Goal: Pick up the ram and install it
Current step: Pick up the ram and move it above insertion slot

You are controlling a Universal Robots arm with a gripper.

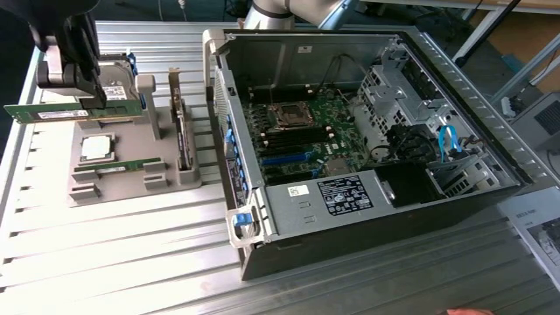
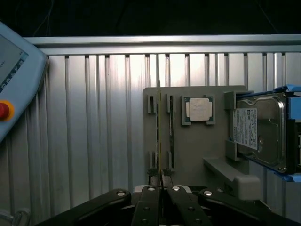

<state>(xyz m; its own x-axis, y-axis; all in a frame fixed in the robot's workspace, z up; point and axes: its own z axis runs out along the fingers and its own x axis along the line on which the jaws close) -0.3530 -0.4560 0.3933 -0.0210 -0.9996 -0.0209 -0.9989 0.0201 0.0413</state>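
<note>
- Closest to the wrist camera, I am seeing the gripper (image 2: 161, 178) pinching shut on the ram (image 2: 160, 127), which is showing edge-on as a thin line running away from the fingertips.
- At the exterior view's left, the gripper (image 1: 88, 98) is holding that ram (image 1: 65, 113) level, hanging above the near edge of a grey fixture tray (image 1: 136, 147).
- In the wrist view I am also noting a pale blue pendant (image 2: 16, 70) with a red button (image 2: 3, 110) lying on the table (image 2: 94, 117).
- The table (image 1: 131, 262) is showing as ribbed, bright metal slats, catching glare under the wrist camera.
- On the tray a square silver processor (image 1: 96, 147) is sitting flat, a second green stick (image 1: 117, 168) is resting in its slot nearer the viewer, and a hard drive (image 1: 118, 82) is standing behind the gripper.
- A taller expansion card (image 1: 183, 141) is standing on edge at the tray's right side.
- Further right, an open computer case (image 1: 262, 59) is lying on its side, its motherboard (image 1: 289, 125) facing up.
- At the far right a printed sheet (image 1: 538, 230) is lying on the slats.
- Beyond the table, the room is looking dark in the wrist view.
</note>
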